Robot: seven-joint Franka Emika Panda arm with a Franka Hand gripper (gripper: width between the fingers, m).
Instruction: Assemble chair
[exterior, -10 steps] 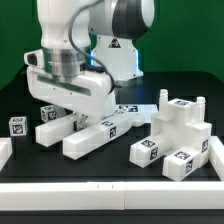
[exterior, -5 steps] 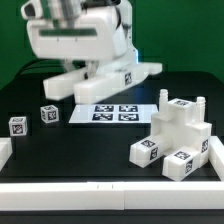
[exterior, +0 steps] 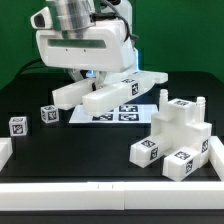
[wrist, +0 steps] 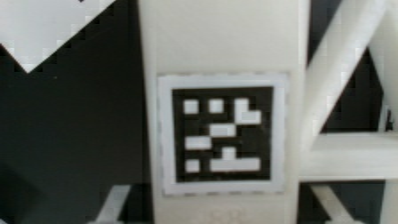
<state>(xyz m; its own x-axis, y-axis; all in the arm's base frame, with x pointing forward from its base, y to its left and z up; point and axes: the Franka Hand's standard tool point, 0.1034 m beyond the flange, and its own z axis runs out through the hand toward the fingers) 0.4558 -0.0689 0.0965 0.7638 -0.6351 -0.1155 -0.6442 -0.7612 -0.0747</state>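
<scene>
White arm [exterior: 82, 40] points straight down over the marker board [exterior: 120, 114], gripper [exterior: 91, 78] clamped on raised chair panel [exterior: 122, 90].

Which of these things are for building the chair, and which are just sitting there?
For the chair:
- braced panel, gripped in the hand
- one small tagged block, another
- chunky tagged pieces

Just lying about:
- marker board
- plain edge block

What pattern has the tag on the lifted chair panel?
Black-and-white blocky squares on the tag; wrist view shows it best.
</scene>
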